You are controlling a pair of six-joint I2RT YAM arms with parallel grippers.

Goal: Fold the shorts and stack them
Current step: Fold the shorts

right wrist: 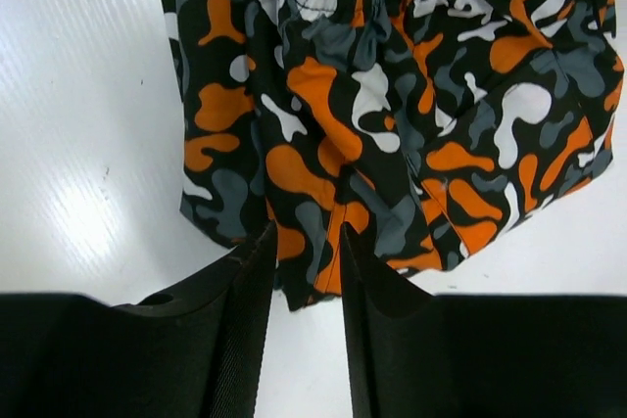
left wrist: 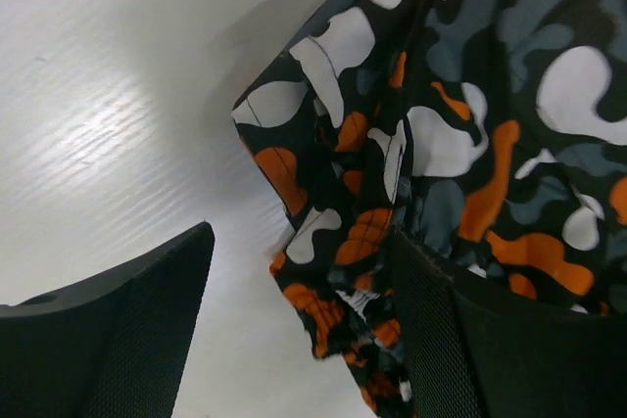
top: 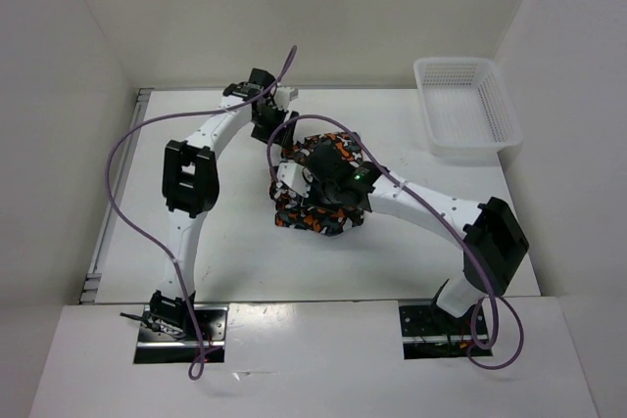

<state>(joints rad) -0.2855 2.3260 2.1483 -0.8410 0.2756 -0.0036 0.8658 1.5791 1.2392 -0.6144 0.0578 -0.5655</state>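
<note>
The left fingers point(left wrist: 118, 340) stand spread wide over the white bench point(left wrist: 98, 95), gripping nothing. The shorts point(left wrist: 460, 144) (camouflage blotches of orange, black, grey and white) lie ahead of the tips, toward the right-hand finger of the pair. A corner of the cloth juts into the gap between them, and a crumpled edge touches the inner face of that right-hand finger. The other finger has only bare bench before it. The right fingers point(right wrist: 245, 320) are drawn close together. A hem of the shorts lies below the narrow gap at their tips, not pinched there. The rest of the garment spreads away beyond the tips, its gathered waistband farthest from them. A white mesh basket point(top: 465, 110) stands well apart, beyond and to the right of the right fingers.
</note>
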